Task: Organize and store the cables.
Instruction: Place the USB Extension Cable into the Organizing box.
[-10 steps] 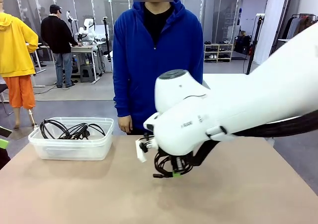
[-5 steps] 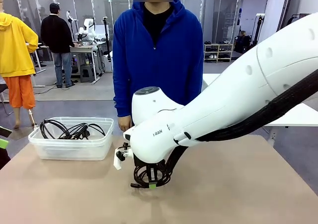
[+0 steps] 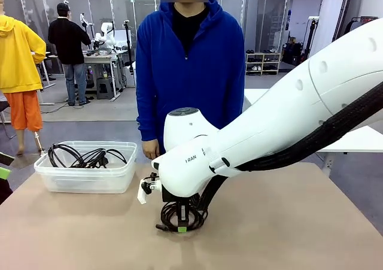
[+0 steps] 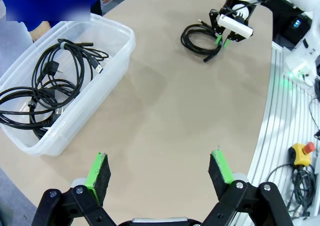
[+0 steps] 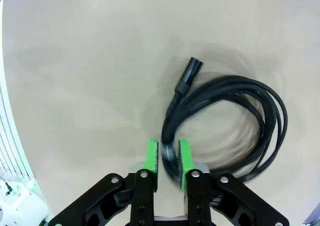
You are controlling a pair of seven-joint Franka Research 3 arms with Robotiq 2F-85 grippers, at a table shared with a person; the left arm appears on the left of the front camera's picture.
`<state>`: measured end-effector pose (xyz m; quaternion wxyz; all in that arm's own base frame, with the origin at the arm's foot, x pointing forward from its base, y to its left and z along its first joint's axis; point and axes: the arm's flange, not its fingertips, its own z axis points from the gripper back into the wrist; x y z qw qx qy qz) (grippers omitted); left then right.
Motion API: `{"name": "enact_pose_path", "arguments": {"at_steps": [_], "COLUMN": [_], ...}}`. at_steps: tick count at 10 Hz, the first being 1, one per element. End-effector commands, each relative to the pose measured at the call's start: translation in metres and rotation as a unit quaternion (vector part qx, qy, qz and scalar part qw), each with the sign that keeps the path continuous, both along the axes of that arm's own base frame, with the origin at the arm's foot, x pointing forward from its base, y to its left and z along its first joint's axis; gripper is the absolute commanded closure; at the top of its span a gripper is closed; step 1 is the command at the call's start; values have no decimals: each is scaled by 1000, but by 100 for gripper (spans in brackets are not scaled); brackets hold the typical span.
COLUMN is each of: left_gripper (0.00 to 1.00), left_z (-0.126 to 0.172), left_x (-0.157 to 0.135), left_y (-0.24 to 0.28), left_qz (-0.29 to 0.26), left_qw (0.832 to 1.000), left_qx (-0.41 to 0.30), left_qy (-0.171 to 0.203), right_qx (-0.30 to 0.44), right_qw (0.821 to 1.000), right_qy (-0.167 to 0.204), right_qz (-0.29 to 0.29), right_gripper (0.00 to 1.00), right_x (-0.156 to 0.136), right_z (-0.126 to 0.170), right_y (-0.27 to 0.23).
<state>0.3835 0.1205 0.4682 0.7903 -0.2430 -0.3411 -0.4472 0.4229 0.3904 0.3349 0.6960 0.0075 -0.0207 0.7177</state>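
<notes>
A coiled black cable lies on the tan table, and my right gripper comes straight down onto it. In the right wrist view the green pads sit close on either side of a strand of that cable, whose plug points away. The left wrist view shows the same coil under the right gripper. More cables lie tangled in a clear plastic bin. My left gripper hangs open above the table near the bin, with nothing between its fingers.
A person in a blue hoodie stands at the far edge, one hand low beside the bin. The table's curved edge has a red stop button beyond it. Bare tabletop spreads between bin and coil.
My right arm swung left and came down, bringing the coil from just above the table onto its surface. The left gripper has stayed open and still.
</notes>
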Motion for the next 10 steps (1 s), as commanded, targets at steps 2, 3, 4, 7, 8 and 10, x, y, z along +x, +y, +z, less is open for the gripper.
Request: {"name": "enact_pose_path", "arguments": {"at_steps": [2,3,4,7,8,10], "left_gripper": [0,0,0,0,0,0], "left_z": [0,-7,-10,25,34,45], "left_x": [0,-15,-16,-5,3,20], "left_y": [0,0,-8,-47,-69,-120], "left_qz": [0,1,-8,-58,-84,-143], "left_qw": [1000,1000,1000,998,995,986], "left_qx": [0,-11,-20,29,55,87], "left_qy": [0,4,3,-23,-23,-23], "right_qx": [50,76,96,175,205,277], "right_qw": [999,997,995,982,973,949], "right_qy": [-5,-15,-22,-60,-79,-93], "right_qz": [15,8,3,-49,-75,-119], "right_gripper": [20,1,0,0,0,0], "right_x": [-18,-19,-23,-41,-52,-67], "right_z": [18,27,39,79,85,83], "right_y": [-29,-39,-54,-143,-185,-270]}}
